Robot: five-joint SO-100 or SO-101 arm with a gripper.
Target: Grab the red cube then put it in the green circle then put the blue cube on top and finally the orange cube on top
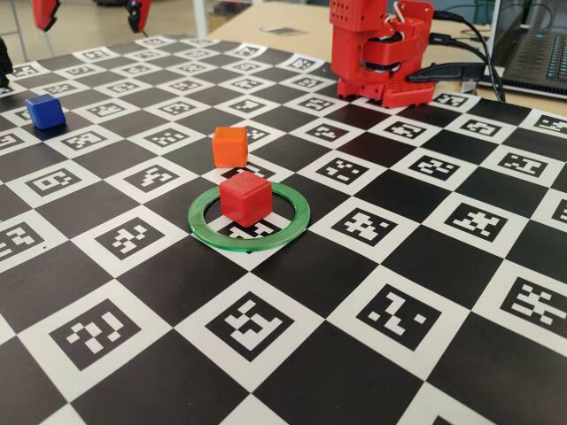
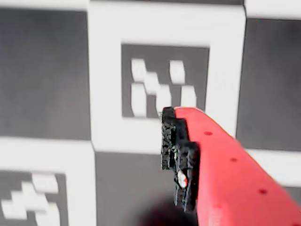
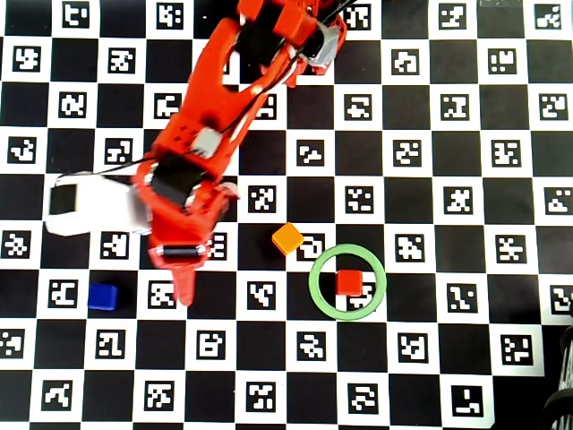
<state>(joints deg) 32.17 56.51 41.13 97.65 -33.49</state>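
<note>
Red cube (image 1: 244, 197) is sitting inside the green circle (image 1: 205, 228) on the checkered marker board (image 1: 416, 354), touching nothing else. Orange cube (image 1: 230, 146) is resting just beside the ring, outside it. Blue cube (image 3: 103, 296) is lying well apart, to the left in the overhead view. My claw (image 3: 183, 288) is hovering between blue and orange, holding nothing; I cannot tell whether it is parted.

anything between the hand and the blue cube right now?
Nothing: in the overhead view only bare checkerboard mat separates the hand from the blue cube. The orange cube sits on the hand's other side.
</note>
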